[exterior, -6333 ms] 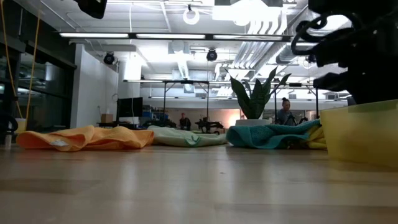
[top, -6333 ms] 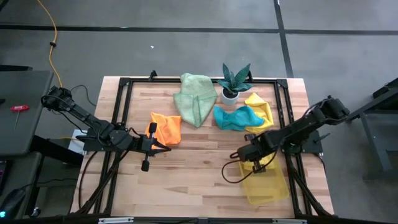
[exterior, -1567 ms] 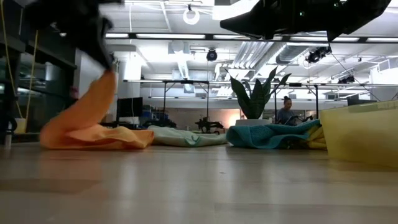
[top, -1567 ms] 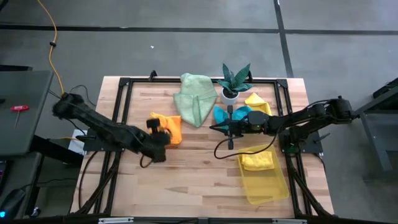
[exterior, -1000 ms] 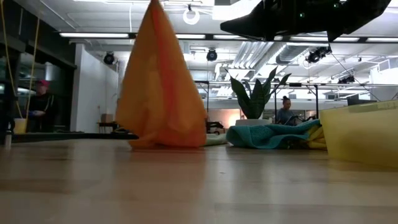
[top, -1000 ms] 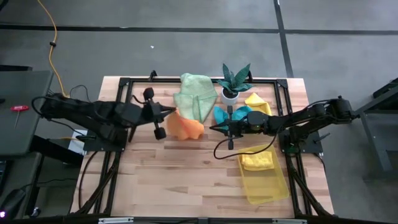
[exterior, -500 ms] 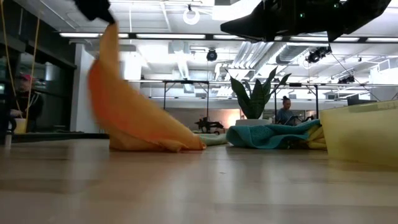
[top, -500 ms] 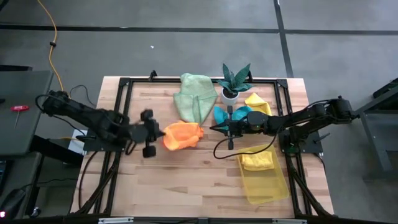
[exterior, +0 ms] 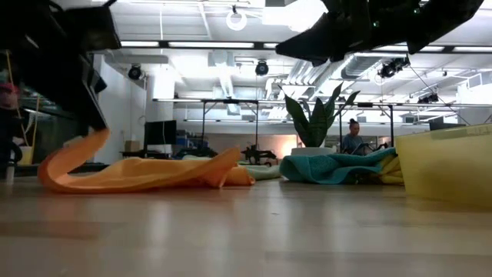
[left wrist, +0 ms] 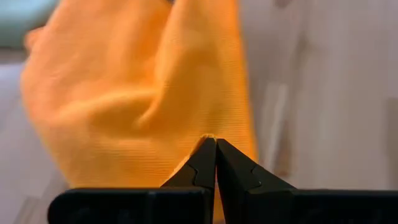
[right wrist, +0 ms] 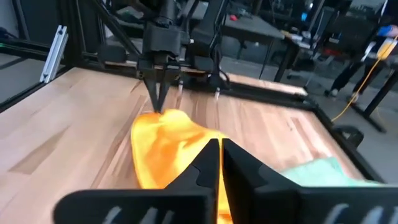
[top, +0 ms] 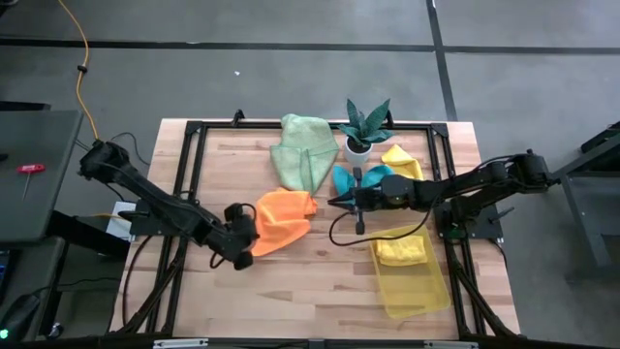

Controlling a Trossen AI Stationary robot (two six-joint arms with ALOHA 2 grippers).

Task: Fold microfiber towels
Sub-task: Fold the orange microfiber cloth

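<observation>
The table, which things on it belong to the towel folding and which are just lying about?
Part of the job:
orange towel, pinched by the left claw
pale green towel
teal towel
yellow towel
folded yellow towel

Lying about:
potted plant
yellow tray

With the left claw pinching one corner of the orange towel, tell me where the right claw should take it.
Take the orange towel at its far corner beside the pale green towel, coming from the right. That corner lies flat and apart from the left claw, which holds the raised near edge, so pulling the two apart should spread the cloth.
</observation>
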